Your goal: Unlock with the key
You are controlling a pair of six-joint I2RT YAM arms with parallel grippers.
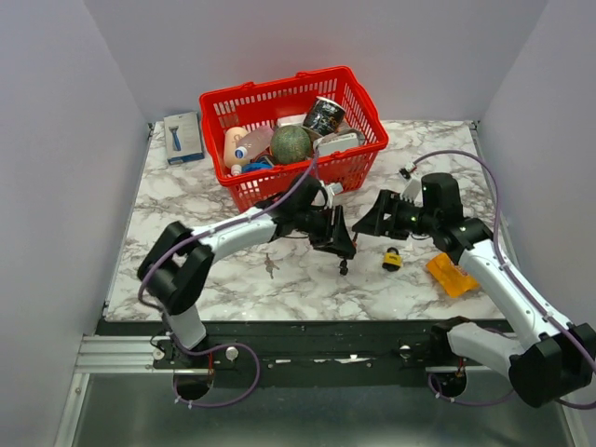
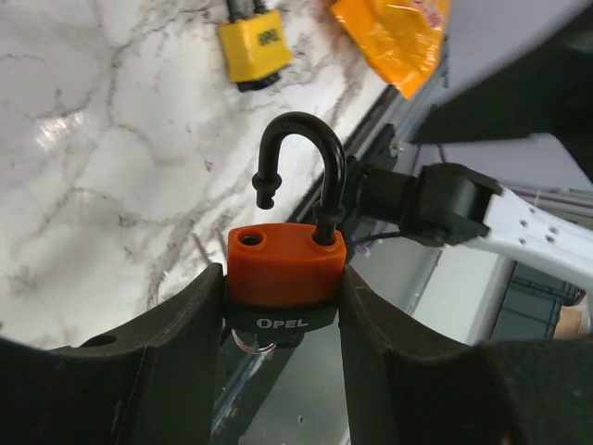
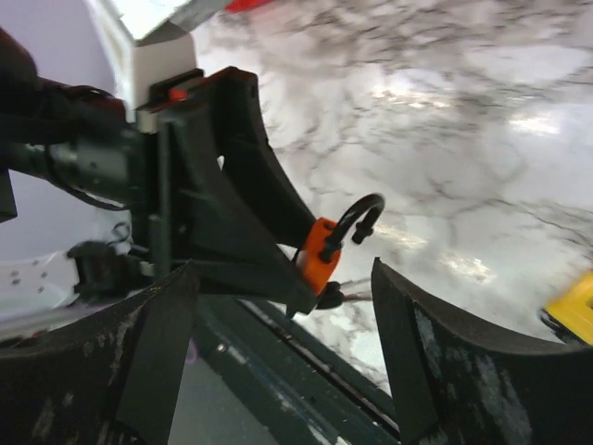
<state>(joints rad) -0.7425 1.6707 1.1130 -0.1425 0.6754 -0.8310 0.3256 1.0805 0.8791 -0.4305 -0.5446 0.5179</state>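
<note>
Left gripper pinches the orange padlock by its flanks above mid-table, near of the red basket, leaving the already sprung shackle unobstructed; right gripper faces it from the right, spread and empty.

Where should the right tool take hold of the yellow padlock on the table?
Take the yellow padlock by its body, coming straight down from above and closing across its two narrow side edges. It seems to lie flat on the marble table, label up, so those edges are the exposed parallel faces. The right tool is open and nearby.
</note>
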